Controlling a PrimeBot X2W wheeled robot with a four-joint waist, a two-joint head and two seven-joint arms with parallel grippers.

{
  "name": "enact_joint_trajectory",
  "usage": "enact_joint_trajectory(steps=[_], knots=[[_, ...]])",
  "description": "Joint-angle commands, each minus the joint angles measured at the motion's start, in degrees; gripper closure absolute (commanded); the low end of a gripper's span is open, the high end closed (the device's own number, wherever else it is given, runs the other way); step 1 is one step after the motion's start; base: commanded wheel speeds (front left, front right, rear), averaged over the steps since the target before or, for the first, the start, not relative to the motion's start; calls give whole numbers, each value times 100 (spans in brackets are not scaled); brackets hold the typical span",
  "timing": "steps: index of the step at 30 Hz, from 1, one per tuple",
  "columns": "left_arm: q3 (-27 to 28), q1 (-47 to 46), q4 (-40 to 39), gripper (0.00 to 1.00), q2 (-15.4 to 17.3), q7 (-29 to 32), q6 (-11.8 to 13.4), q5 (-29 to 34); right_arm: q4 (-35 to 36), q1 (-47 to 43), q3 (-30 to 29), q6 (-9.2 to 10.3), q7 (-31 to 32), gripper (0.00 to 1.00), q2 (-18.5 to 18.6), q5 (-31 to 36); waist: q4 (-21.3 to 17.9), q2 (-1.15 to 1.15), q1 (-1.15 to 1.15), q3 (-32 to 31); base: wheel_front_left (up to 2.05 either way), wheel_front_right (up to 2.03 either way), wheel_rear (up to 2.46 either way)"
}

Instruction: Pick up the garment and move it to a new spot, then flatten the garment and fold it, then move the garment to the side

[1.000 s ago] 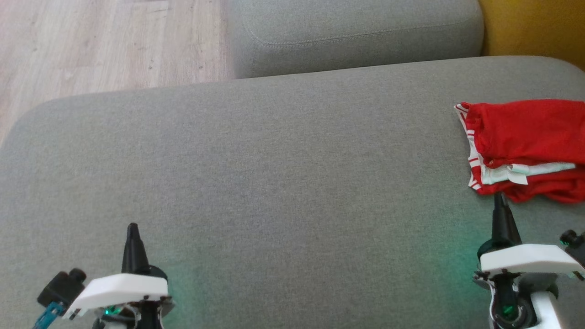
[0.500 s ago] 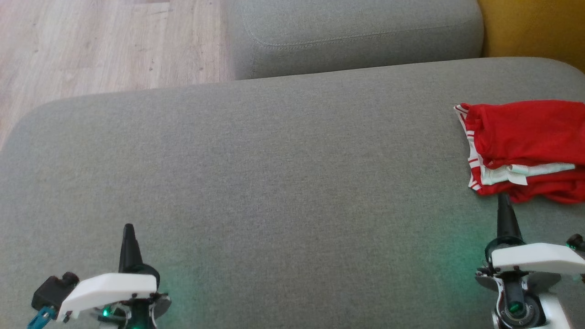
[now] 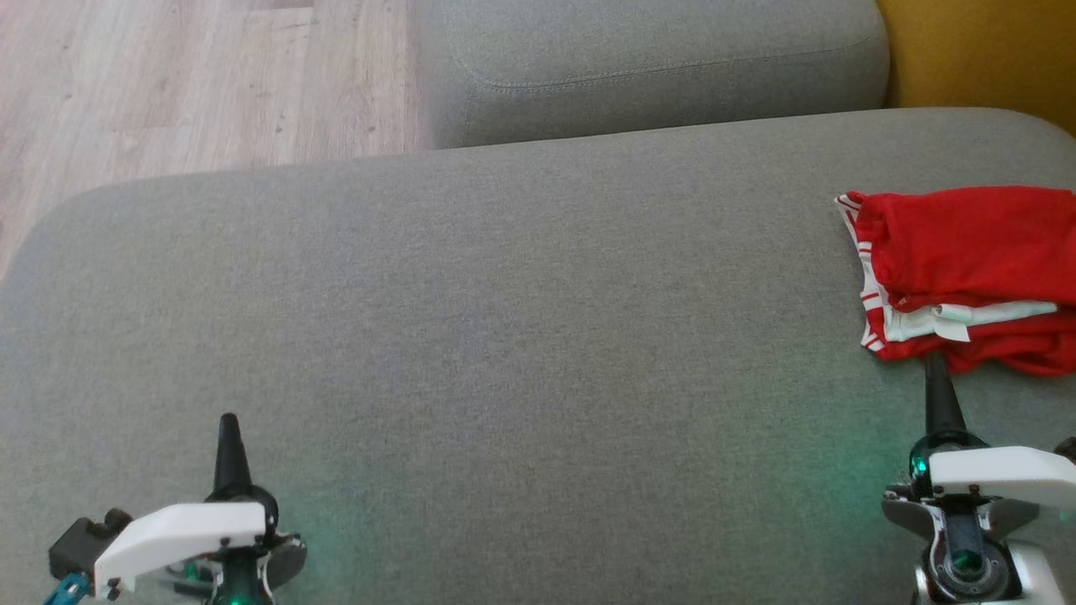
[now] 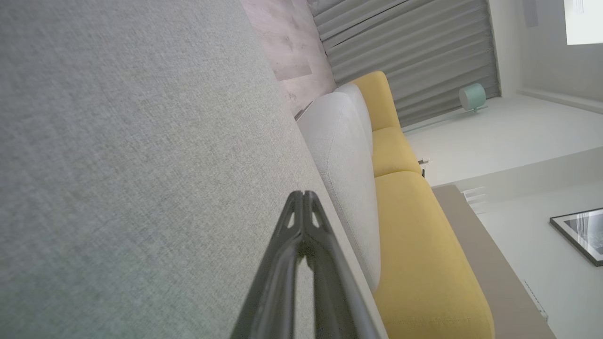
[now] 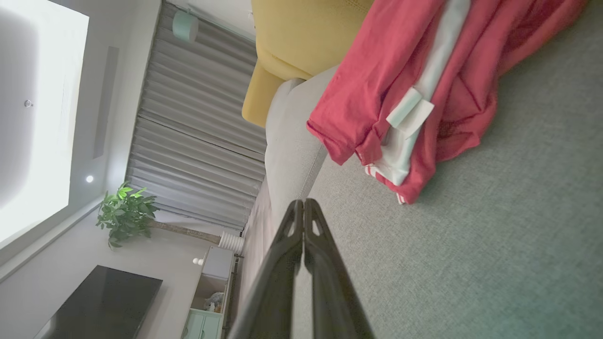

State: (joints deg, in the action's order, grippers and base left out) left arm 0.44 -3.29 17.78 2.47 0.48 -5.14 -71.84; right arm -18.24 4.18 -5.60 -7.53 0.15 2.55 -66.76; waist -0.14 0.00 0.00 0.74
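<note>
The garment (image 3: 967, 273) is red with white stripes and lies folded at the right edge of the grey sofa seat (image 3: 504, 336); the right wrist view shows the garment (image 5: 414, 89) with a white label. My right gripper (image 3: 931, 361) is shut and empty, its tip just below the garment's near hem, hardly apart from it. Its closed fingers (image 5: 304, 207) point past the garment's corner. My left gripper (image 3: 227, 420) is shut and empty at the lower left, far from the garment, over bare cushion. In the left wrist view the left gripper (image 4: 304, 195) has its fingers pressed together.
A second grey cushion (image 3: 656, 63) stands behind the seat. Yellow upholstery (image 3: 983, 50) fills the far right corner. Wooden floor (image 3: 185, 84) lies beyond the seat's left and far edges. A wide stretch of bare seat lies between the two grippers.
Both grippers have moved a little apart in the head view, the left one shifting slightly left, the right one slightly right. The garment has not moved.
</note>
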Motion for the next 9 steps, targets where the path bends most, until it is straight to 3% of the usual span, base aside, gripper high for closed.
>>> enact_joint_trajectory(steps=[1, 9], knots=[[214, -279, -219, 100, 30, 43, -65, -168, 233, 218, 65, 3, 74, 100, 26, -221, 1, 0, 0, -3, 0, 0, 0], [296, -281, -251, 100, 32, 159, -100, -556, 272, 214, 32, 3, 191, 100, 28, -704, 4, 0, 0, -14, 0, 0, 0]])
